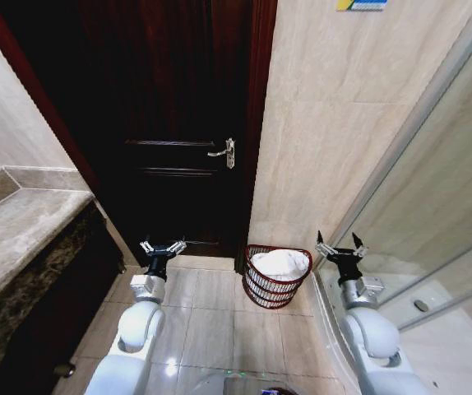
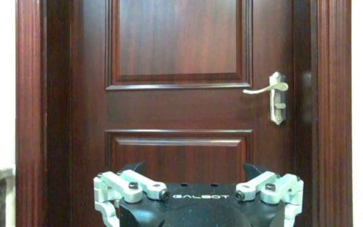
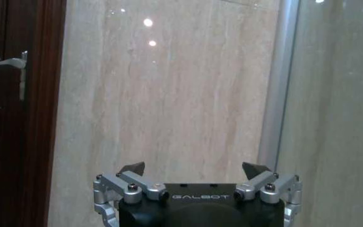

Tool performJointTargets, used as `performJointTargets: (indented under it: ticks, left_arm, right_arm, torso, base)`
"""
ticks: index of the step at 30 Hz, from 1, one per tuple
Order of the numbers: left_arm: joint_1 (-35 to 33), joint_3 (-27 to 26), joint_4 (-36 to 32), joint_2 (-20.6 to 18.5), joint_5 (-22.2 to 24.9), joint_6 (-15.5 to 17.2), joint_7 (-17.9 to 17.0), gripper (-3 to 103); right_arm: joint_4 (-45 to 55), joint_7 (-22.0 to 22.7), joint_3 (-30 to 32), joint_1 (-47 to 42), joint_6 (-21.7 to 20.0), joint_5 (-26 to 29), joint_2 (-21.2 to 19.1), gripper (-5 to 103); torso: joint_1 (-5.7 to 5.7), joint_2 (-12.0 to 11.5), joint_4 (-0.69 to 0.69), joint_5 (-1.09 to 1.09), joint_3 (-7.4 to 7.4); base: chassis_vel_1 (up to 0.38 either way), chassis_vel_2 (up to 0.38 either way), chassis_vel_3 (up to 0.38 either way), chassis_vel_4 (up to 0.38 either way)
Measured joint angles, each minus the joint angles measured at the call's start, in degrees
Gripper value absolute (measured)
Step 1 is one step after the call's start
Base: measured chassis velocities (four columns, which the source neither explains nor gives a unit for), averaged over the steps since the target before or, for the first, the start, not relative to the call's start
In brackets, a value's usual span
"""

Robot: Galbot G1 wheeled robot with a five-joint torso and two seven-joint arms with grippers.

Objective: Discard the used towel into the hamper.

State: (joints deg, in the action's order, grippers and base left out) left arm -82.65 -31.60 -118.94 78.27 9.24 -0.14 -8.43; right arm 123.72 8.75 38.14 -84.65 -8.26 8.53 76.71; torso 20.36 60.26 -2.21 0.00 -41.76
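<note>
I see the hamper [image 1: 278, 278] standing on the tiled floor [image 1: 211, 325], at the foot of the beige wall [image 1: 335, 123] and just beside the frame of the dark door [image 1: 178, 123]. It lies between my 2 arms and a little ahead of them, nearer the right hand [image 1: 340, 247] than the left hand [image 1: 163, 247]. From the right hand it sits lower and toward the left; from the left hand it is farther off, toward the right.

The towel [image 1: 280, 263] lies inside the hamper already, a white bundle heaped up to the rim, with no long axis I can make out. The hamper itself is a round, reddish-brown openwork basket with thin upright ribs, flaring slightly at the top and standing upright.

Both hands are released and hold nothing. In the left wrist view the left hand [image 2: 198, 182] spreads its fingers toward the door with its handle [image 2: 266, 88]; in the right wrist view the right hand [image 3: 194, 169] spreads its fingers toward the wall beside a glass panel [image 3: 332, 113].

I judge the discard done, with no reach left to make.
</note>
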Motion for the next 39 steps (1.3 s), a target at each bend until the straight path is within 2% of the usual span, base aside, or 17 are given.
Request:
performJointTargets:
  ticks: [7,16,18,22,26,39]
  left_arm:
    - [-0.4,-1.2,0.8,0.9,-3.7,-2.0,0.0,100]
    - [-2.6,-2.0,-1.0,1.8,-4.9,0.0,-2.3,100]
    - [-2.8,-2.1,-1.0,1.8,-4.8,-0.1,-2.3,100]
    - [-3.1,-3.0,-0.2,1.4,-2.5,-3.2,0.1,100]
    - [-3.4,-3.9,0.2,1.2,-1.7,-4.7,1.5,100]
    - [-5.1,-4.5,-2.0,1.3,-0.2,-2.8,0.9,100]
  right_arm:
    - [1.6,-1.6,2.5,-2.7,0.7,-0.7,3.8,100]
    - [3.3,-2.0,1.7,-3.3,0.0,-1.1,5.0,100]
    - [3.4,-2.1,1.7,-3.3,0.0,-1.1,5.1,100]
    - [4.2,-3.2,1.7,-4.1,0.3,-0.3,5.3,100]
    - [5.1,-4.2,2.1,-4.8,0.6,0.9,5.2,100]
    - [7.4,-4.3,2.3,-5.5,0.5,1.4,5.1,100]
  torso:
    - [1.11,2.5,0.01,-0.01,-1.36]
    - [2.37,5.2,0.00,0.00,-2.85]
    - [2.53,5.6,0.00,0.00,-3.04]
    - [3.15,6.9,0.00,0.00,-3.78]
    - [3.67,8.1,0.00,0.00,-4.42]
    - [5.38,11.8,0.00,0.00,-6.43]
  base:
    - [0.000,0.000,0.000,0.000]
    - [0.000,0.000,0.000,0.000]
    - [0.000,0.000,0.000,0.000]
    - [0.000,0.000,0.000,0.000]
    - [0.000,0.000,0.000,0.000]
    - [0.000,0.000,0.000,0.000]
